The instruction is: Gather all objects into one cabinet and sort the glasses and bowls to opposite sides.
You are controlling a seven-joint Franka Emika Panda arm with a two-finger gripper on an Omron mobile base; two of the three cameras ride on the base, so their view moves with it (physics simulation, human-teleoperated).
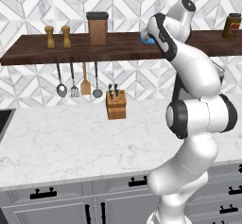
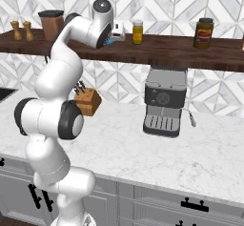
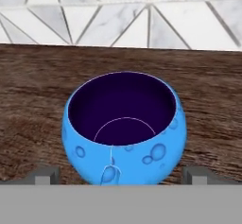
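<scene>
A: What is nearest the hand?
B: The end effector (image 3: 118, 176), fingers apart, brackets a squat blue glossy mug (image 3: 124, 128) upright on the dark wooden shelf (image 3: 28, 100).
A: The step?
B: Likely grasping; closing comes next.
A: Farther off?
B: The right base view shows a coffee machine (image 2: 164, 101) on the desk (image 2: 209, 148).

I am counting one blue mug (image 3: 124, 131) sitting on the wooden shelf (image 1: 38, 53). I am also seeing two small shakers (image 1: 57, 37), one brown canister (image 1: 97, 28), two jars (image 2: 203, 33), four hanging utensils (image 1: 78, 82), one knife block (image 1: 116, 104) and one coffee machine (image 2: 164, 101).
</scene>
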